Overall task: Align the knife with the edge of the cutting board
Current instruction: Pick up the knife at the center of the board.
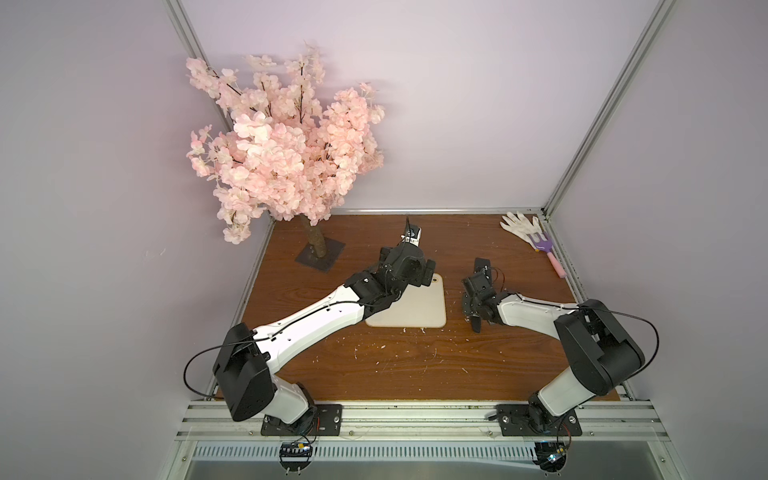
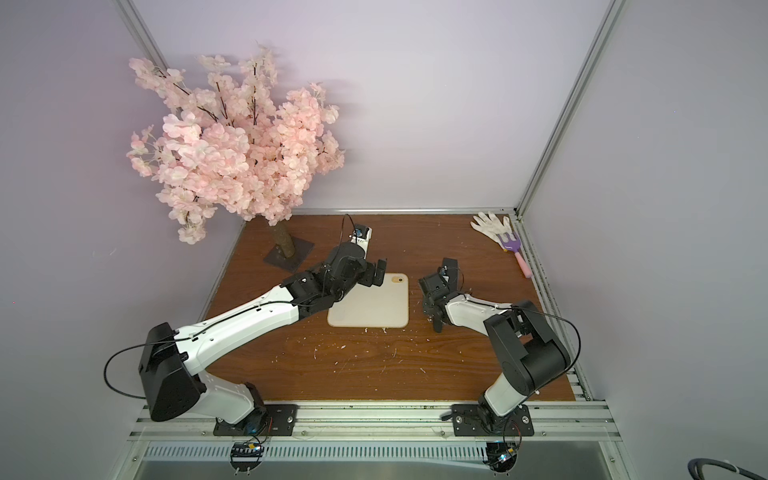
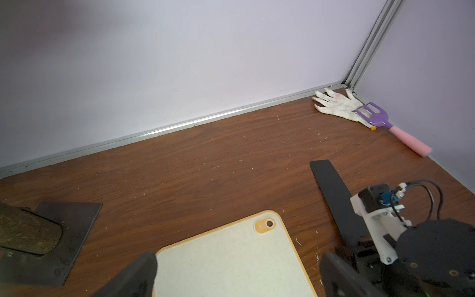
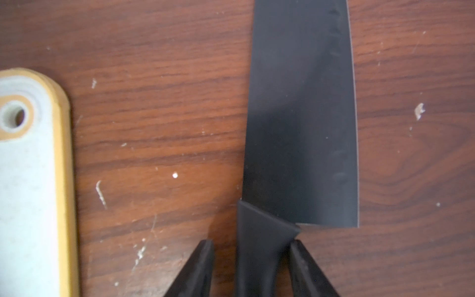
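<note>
The wood-grain brown counter carries the flat cream-white rectangular cutting board near its middle. The matte-black cleaver-style knife lies flat on the wood on the board's right side. It runs roughly along that edge, blade toward the far wall and handle toward the robot. A strip of bare counter separates the two, so they are near but not touching.

The left claw hangs wide open and empty above the board's far end, near the corner with the oval hole.

The right claw sits low over the knife and straddles the slim handle just behind the blade. One of its fingers lies against the handle, while wood shows between the other finger and the handle. The claw is therefore parted and not yet clamped.

The knife looks stiff and probably blade-heavy. The broad blade lies flush on the wood and offers no edge to pinch, so the handle is the only sensible place to take hold. A grip close to the blade, where the claw is now, should reduce drooping or swivelling. The matte handle is narrow and smooth, so a loose pinch may let it twist. Sliding it sideways across the wood seems safer than lifting it.
</note>
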Robot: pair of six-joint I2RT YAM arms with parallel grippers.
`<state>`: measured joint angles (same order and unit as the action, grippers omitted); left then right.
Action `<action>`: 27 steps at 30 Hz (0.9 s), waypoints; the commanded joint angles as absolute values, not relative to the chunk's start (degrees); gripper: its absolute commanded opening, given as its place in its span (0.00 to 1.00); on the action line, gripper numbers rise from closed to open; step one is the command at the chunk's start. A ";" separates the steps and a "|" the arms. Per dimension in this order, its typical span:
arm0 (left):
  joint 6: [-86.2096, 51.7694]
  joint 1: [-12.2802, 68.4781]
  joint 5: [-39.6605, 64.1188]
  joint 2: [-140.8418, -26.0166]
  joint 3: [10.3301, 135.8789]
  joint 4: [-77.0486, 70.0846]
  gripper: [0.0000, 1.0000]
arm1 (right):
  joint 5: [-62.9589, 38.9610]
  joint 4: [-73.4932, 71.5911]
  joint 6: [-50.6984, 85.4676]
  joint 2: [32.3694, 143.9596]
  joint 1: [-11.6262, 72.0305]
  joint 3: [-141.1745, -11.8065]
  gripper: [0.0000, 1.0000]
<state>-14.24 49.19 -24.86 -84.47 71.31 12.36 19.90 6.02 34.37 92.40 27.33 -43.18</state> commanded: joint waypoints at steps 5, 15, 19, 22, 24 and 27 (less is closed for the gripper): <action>-13.69 49.56 -26.53 -83.52 70.86 11.69 1.00 | 18.91 7.26 35.41 94.11 27.34 -42.37 0.51; -13.88 49.56 -28.25 -83.08 70.49 11.33 1.00 | 18.85 6.74 35.11 94.19 26.94 -41.30 0.44; -13.72 49.55 -29.15 -82.88 70.36 11.17 1.00 | 18.15 5.96 35.00 94.69 26.71 -40.72 0.41; -13.69 49.56 -29.36 -82.71 70.31 11.08 1.00 | 17.84 5.80 34.96 94.89 26.66 -40.40 0.40; -13.62 49.54 -29.49 -82.71 70.24 10.99 1.00 | 17.81 5.61 35.05 94.77 26.72 -40.19 0.39; -13.53 49.55 -29.85 -82.96 70.29 11.02 1.00 | 17.75 5.50 35.00 94.76 26.71 -40.08 0.38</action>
<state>-14.09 49.21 -28.45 -83.81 71.02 12.03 20.10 2.66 34.54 92.73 26.96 -42.04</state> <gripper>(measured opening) 0.998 0.380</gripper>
